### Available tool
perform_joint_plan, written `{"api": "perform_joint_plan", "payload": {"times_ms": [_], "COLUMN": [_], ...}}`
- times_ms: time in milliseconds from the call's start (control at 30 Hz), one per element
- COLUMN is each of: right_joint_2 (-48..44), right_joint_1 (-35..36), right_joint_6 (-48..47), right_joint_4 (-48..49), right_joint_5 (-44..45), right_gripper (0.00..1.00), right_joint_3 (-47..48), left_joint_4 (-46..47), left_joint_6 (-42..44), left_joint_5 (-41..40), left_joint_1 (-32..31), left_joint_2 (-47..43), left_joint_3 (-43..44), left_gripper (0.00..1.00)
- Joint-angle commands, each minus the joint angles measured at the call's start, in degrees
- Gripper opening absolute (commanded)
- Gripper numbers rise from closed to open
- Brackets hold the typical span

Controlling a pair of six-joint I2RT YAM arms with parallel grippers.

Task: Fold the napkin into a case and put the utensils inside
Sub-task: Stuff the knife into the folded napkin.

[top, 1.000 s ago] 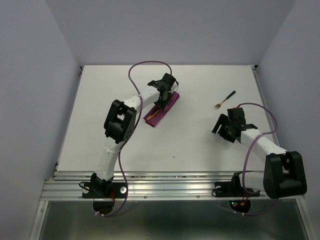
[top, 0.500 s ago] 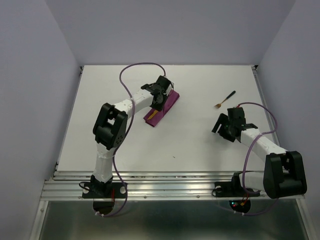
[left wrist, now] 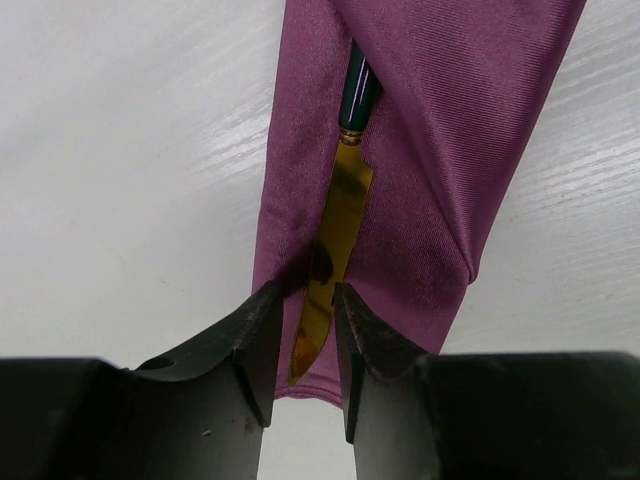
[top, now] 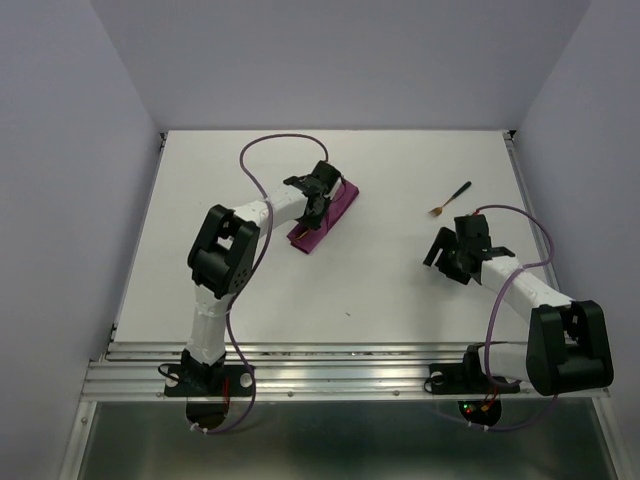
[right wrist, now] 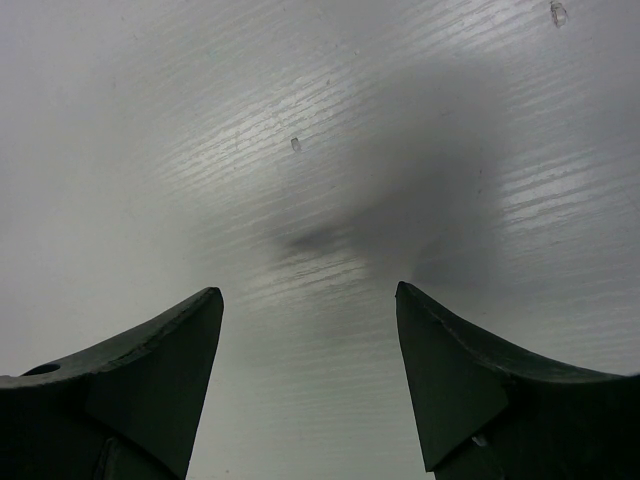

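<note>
— White desk [top: 380, 300], lavender walls [top: 60, 150]. What is hard to see?
— From above, the left arm [top: 270, 210] covers the far-left edge of the case [top: 335, 212]. In the wrist view, black fingers [left wrist: 250, 350] cut off its near end.
— And inside it?
— The knife [left wrist: 342, 205] lies along the fold, gold blade showing, dark handle tucked under the cloth. The left jaws flank the blade tip narrowly. I cannot tell whether they pinch it or only stand beside it.
— The other utensil [top: 452, 198]?
— Out on the desk, far right, well apart from the case. Its gold end is too small to name. The right jaws, near it, gape wide over the desk, released.
</note>
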Motion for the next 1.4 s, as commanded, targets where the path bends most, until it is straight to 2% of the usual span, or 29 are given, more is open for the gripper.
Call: {"api": "perform_joint_plan", "payload": {"times_ms": [0,467,633,800,1367], "right_joint_2": [0.2,0.1,-0.2,-0.3,-0.8], "right_joint_1": [0.1,0.1,0.1,0.1,0.1], "right_joint_6": [-0.2,-0.3,-0.3,-0.3,-0.3], "right_joint_4": [0.7,0.9,0.9,0.9,0.9], "right_joint_5": [0.0,0.1,0.2,0.3,0.4], "right_gripper": [0.75,0.75,0.75,0.75,0.75], "right_joint_3": [2.5,2.1,2.0,1.9,1.1], "left_joint_4": [-0.1,-0.8,-1.0,-1.6,-6.5], "left_joint_6": [-0.5,-0.6,-0.6,-0.5,2.2], "left_joint_5": [-0.1,-0.8,-0.3,-0.4,3.2], "left_joint_1": [0.0,-0.1,-0.2,-0.2,-0.1], "left_joint_2": [1.4,3.4,5.0,4.7,9.7], "left_joint_3": [0.1,-0.2,0.2,1.6,12.7], "left_gripper": [0.35,0.39,0.28,0.24,0.23]}}
